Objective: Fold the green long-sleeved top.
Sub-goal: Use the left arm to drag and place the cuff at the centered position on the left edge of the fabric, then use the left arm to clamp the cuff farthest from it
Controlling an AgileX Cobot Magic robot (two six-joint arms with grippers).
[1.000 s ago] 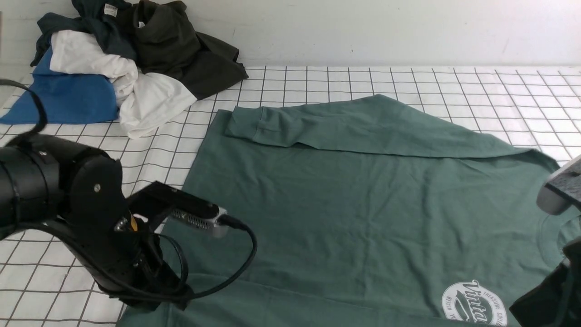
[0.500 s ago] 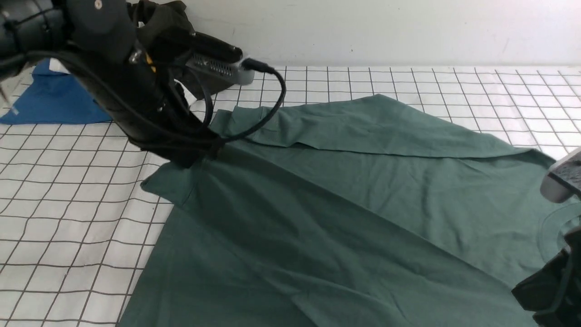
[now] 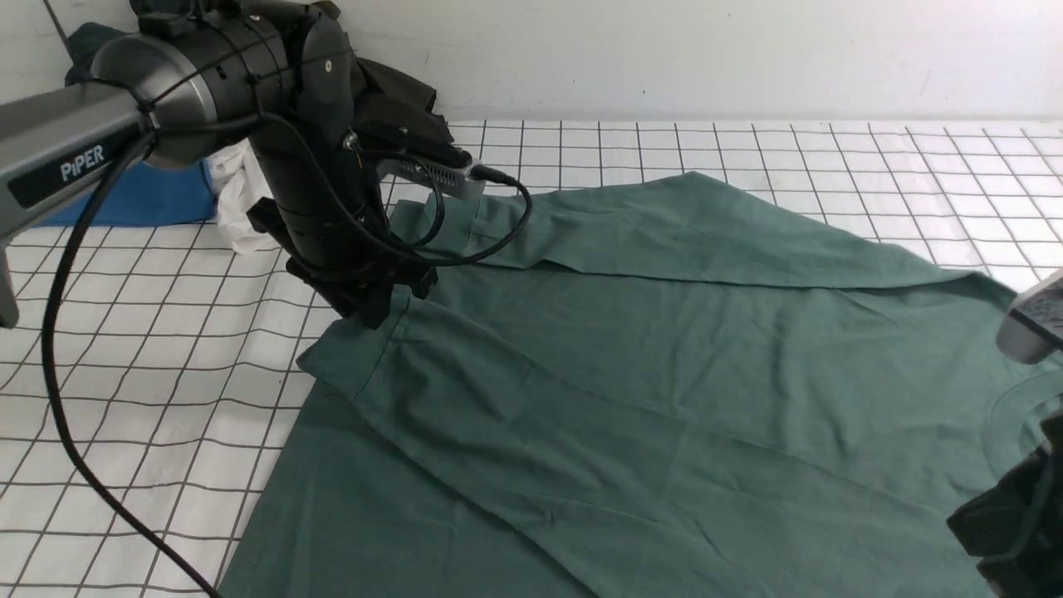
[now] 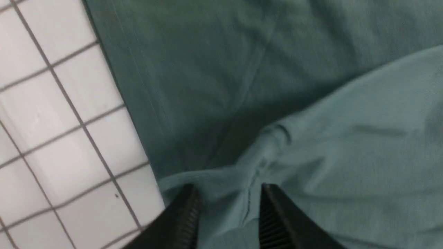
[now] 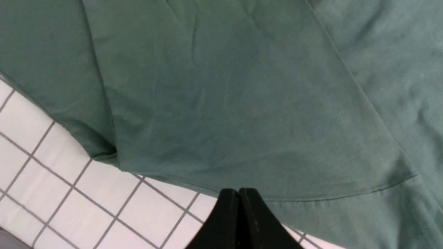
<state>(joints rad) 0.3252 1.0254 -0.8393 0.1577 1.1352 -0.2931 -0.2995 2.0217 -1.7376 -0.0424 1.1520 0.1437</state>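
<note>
White gridded surface [image 3: 124, 349], plain wall behind, heap of other clothes [image 3: 158, 195] far left, not my concern. I have the left arm out over the left end of the green long-sleeved top [image 3: 706, 332]. The left fingers [image 4: 185, 218] stand partly open right at the corner [image 3: 332, 365] of a turned-over flap [image 3: 515, 415]. Cloth shows between them, but I judge it loose, not pinched.

The top lies flat across the middle and right of the surface. Its long axis runs left to right, hem end at the left and collar [image 3: 1009, 415] at the right. One sleeve [image 3: 664, 232] is folded along the far edge, and the flap crosses the body on a diagonal.

The right fingers [image 5: 238, 221] are fully closed at a stitched edge; they pinch no cloth.

Key relation: the flap corner sits directly under the left fingers, with the rest of the top running off to the right of them. The left arm is nearer the hem and the right nearer the collar, so I'd guess any next fold goes along that axis.
</note>
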